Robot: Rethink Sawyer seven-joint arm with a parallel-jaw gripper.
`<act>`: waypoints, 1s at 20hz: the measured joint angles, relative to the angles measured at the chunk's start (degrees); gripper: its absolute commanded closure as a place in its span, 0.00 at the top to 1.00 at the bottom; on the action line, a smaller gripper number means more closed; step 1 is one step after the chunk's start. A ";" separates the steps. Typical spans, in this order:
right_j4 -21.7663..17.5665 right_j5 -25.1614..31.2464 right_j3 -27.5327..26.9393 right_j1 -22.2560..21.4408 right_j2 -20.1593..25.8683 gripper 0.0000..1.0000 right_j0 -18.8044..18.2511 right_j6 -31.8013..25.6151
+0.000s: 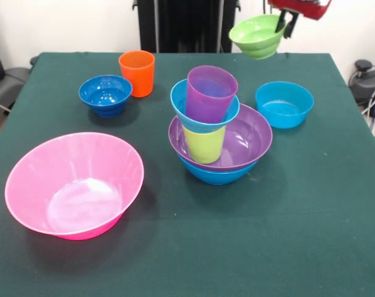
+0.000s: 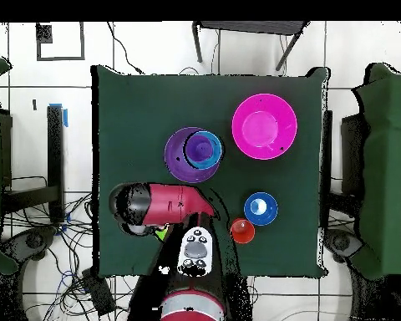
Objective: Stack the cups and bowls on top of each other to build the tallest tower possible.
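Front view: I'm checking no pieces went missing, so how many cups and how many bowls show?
Cups: 3 (orange, purple, lime green)
Bowls: 7 (pink, dark blue, two turquoise, purple, blue, lime green)
Total: 10

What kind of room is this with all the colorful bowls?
Probably a robot lab. A red robot arm works at a table covered in green cloth, cables trail over the tiled floor, and its end effector holds a green bowl off to the side of the tower.
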 measured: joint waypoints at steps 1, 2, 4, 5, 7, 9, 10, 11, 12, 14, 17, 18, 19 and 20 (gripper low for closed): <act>-0.01 0.02 -0.77 -0.13 -0.20 0.00 0.40 0.00; -0.02 0.04 -1.53 -0.27 -0.40 0.00 0.81 0.00; -0.05 0.07 -3.06 -0.54 -0.80 0.00 1.61 0.00; -0.05 0.09 -3.96 -0.49 -0.95 0.00 1.74 0.00; -0.06 0.14 -5.76 -0.40 -1.24 0.00 1.99 0.00; -0.06 0.42 -8.14 -0.26 -1.59 0.00 2.07 0.00; -0.06 0.68 -9.63 -0.15 -1.78 0.00 2.03 0.00; -0.07 1.21 -10.64 -0.13 -1.89 0.00 1.97 0.00; -0.08 1.75 -11.64 -0.11 -2.00 0.00 1.91 0.00; -0.09 2.82 -13.64 -0.08 -2.23 0.00 1.80 0.00; -0.13 6.58 -17.72 -0.04 -2.62 0.00 1.49 0.00; -0.14 7.86 -18.86 -0.04 -2.71 0.00 1.41 0.00; -0.15 9.14 -20.01 -0.04 -2.80 0.00 1.33 0.00; -0.16 10.42 -21.15 -0.04 -2.89 0.00 1.24 0.00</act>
